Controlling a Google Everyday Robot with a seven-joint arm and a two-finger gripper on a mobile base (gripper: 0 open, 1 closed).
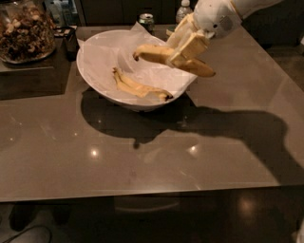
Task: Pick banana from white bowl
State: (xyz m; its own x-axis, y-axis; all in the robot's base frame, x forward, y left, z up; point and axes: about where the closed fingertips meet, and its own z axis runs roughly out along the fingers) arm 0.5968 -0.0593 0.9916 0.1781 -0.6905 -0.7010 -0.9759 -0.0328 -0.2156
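My gripper is shut on the plump yellow banana and holds it lifted above the right side of the white bowl. The banana lies roughly level, its dark stem end pointing left over the bowl, its other end sticking out right past the rim. The bowl is wide and shallow with a crinkled white paper liner. A thinner, flatter banana with a blackened tip still lies inside the bowl.
A glass jar of nuts stands at the back left. A can and a water bottle stand behind the bowl. The brown table stretches toward the front edge.
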